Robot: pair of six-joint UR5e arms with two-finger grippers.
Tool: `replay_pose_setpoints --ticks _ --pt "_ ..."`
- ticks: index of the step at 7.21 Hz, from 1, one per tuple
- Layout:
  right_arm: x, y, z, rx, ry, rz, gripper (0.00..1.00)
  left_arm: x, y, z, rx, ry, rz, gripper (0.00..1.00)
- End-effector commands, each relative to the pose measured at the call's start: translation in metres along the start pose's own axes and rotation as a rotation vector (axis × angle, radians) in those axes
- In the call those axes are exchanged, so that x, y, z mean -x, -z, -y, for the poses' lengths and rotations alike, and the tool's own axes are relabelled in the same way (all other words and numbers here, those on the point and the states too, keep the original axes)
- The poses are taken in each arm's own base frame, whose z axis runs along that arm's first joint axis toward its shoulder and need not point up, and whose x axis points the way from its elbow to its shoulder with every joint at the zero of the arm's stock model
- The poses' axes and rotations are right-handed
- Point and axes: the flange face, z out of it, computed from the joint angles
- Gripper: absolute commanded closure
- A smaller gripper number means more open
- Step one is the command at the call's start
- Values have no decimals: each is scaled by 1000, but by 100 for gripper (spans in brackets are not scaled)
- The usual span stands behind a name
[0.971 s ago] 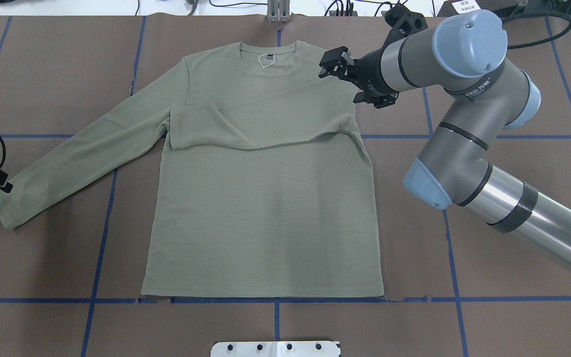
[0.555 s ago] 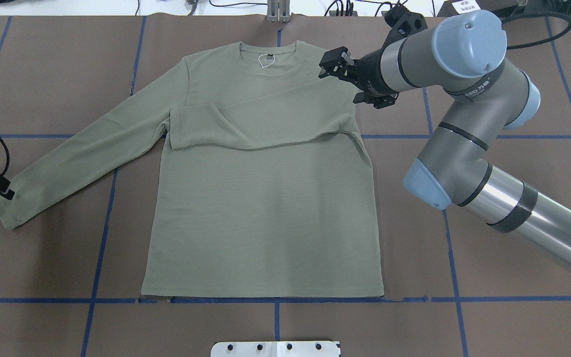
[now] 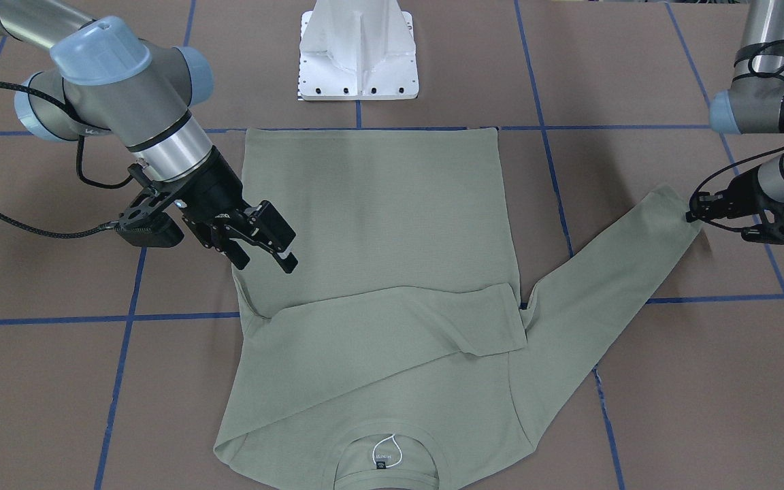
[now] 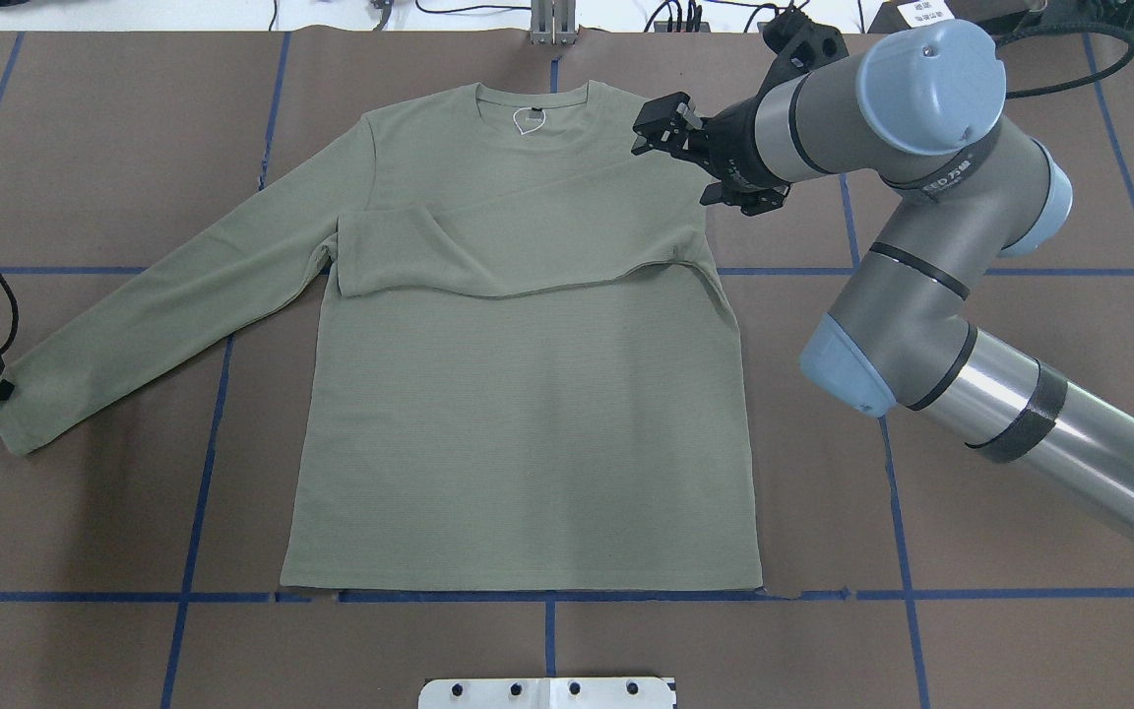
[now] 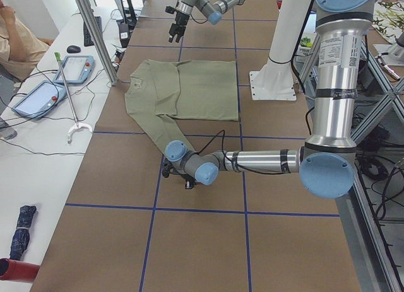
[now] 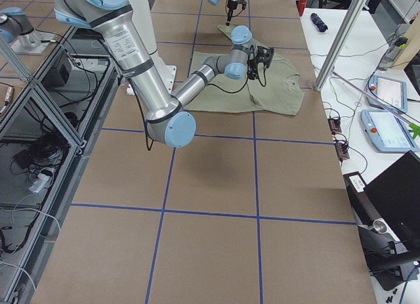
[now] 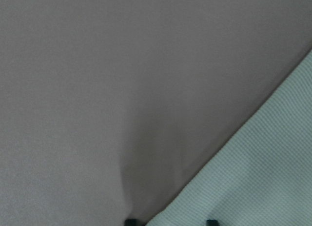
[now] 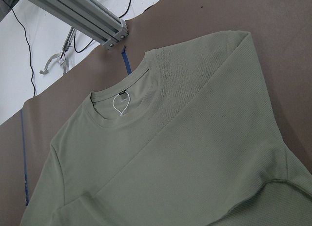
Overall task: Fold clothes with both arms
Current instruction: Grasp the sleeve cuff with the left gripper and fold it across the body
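One sage-green shirt point(image 3: 371, 204) lies flat mid-surface in the front-facing view. One sleeve point(image 3: 399, 320) is folded across the chest and the other runs out toward 3 o'clock, where the left arm point(image 3: 783, 173) meets its cuff point(image 3: 671, 204). The right arm point(image 3: 160, 129) hangs at 9 o'clock, jaws released above the shoulder.

Overhead, the right arm's lettering reads only "EED".

The left wrist view shows jaws apart, astride the cuff edge. I'd push deeper, clench on both layers, then carry it across low.

In the right wrist view, the neck label point(image 8: 120, 95) is too small to read.
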Motion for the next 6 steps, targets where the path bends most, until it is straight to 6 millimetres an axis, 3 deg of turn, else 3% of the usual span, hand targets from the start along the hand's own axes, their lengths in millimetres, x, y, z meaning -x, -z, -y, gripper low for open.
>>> replay_pose_setpoints --ticks 1,3,4,5,6 --pt "-1 -2 0 1 -1 -3 1 -36 25 -1 -12 -50 -75 100" --pt "-4 3 8 -2 -2 -4 1 -109 77 -8 -55 -144 -192 100" --pt "-15 6 19 -13 -14 -18 0 -152 103 3 -82 -93 -235 100" --pt "-38 16 42 12 -24 -45 0 -219 136 39 -100 -51 -308 100" --pt "-65 29 66 36 28 -67 0 -276 161 61 -112 10 -355 100"
